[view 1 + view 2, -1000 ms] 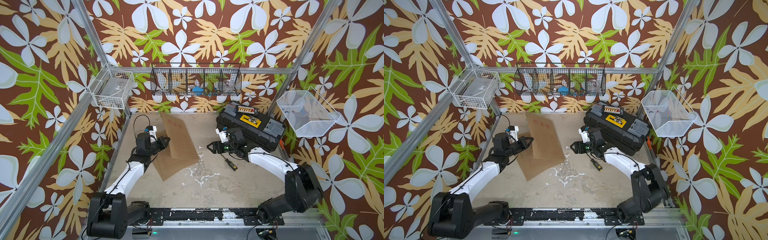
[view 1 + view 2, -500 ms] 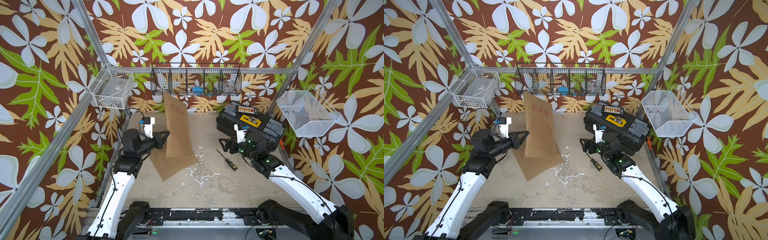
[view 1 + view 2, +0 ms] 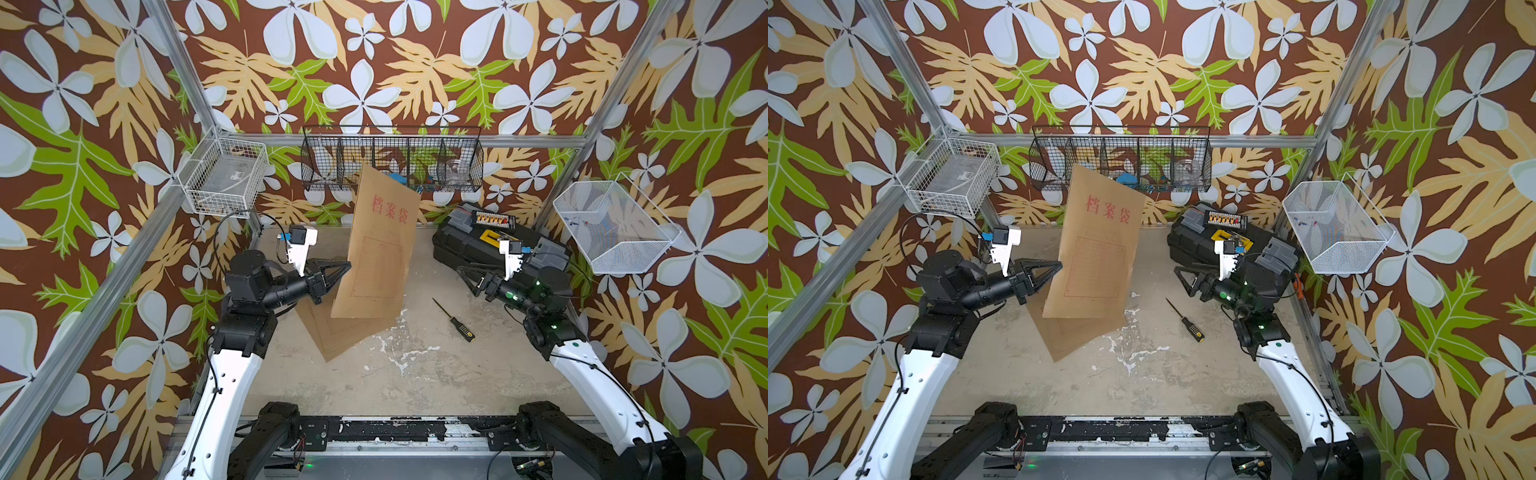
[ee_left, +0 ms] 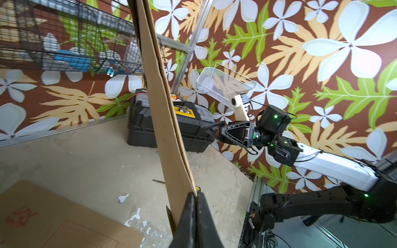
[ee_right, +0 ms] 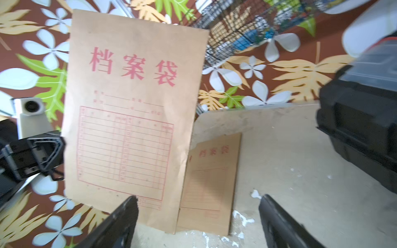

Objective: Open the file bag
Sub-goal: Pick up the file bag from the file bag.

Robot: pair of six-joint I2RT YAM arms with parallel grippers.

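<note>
A screwdriver (image 3: 453, 320) lies on the bench (image 3: 415, 382) near a black toolbox (image 3: 457, 249), while a black wire rack (image 3: 324, 162), a white wire basket (image 3: 224, 199) and a white mesh basket (image 3: 623, 253) hang on the walls.

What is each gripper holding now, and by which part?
The left gripper is shut on the raised file bag, pinching its long side edge below the middle. The right gripper is open and holds nothing.

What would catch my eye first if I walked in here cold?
A brown file bag with red characters is held nearly upright above the middle of the table by the left end effector, which is shut on its edge. A second file bag lies flat beneath it. The right end effector, open, faces them beside a black toolbox.
</note>
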